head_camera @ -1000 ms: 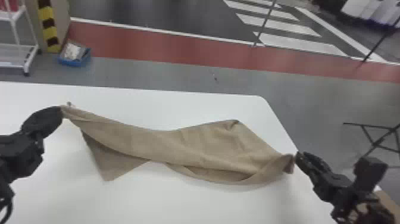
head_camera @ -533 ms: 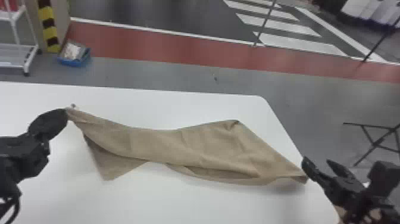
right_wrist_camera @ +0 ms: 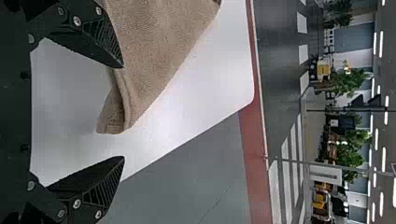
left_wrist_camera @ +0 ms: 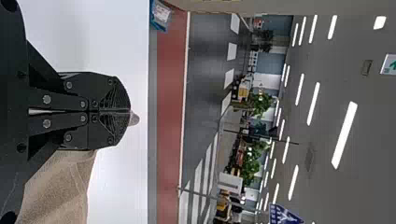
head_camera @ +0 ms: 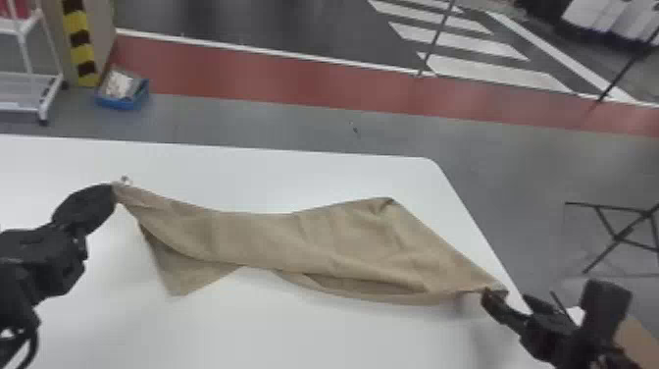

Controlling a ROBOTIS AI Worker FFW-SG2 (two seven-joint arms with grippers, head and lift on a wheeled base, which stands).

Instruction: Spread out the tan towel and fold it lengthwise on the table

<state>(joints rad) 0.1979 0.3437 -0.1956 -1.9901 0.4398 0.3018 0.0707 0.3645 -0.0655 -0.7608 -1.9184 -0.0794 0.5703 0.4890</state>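
Towel [head_camera: 274,240] part spread, lengthwise fold undone; left gripper [left_wrist_camera: 129,112] clamps a corner [left_wrist_camera: 134,118], right gripper [right_wrist_camera: 123,112] gapes, nothing pinched.

towel [head_camera: 274,240] on table [head_camera: 294,338] | cart [head_camera: 51,98] behind table, left | bin [head_camera: 117,102] right of cart

The table's [head_camera: 304,338] near side offers free passage, while the tan towel [head_camera: 274,240] bars the middle.
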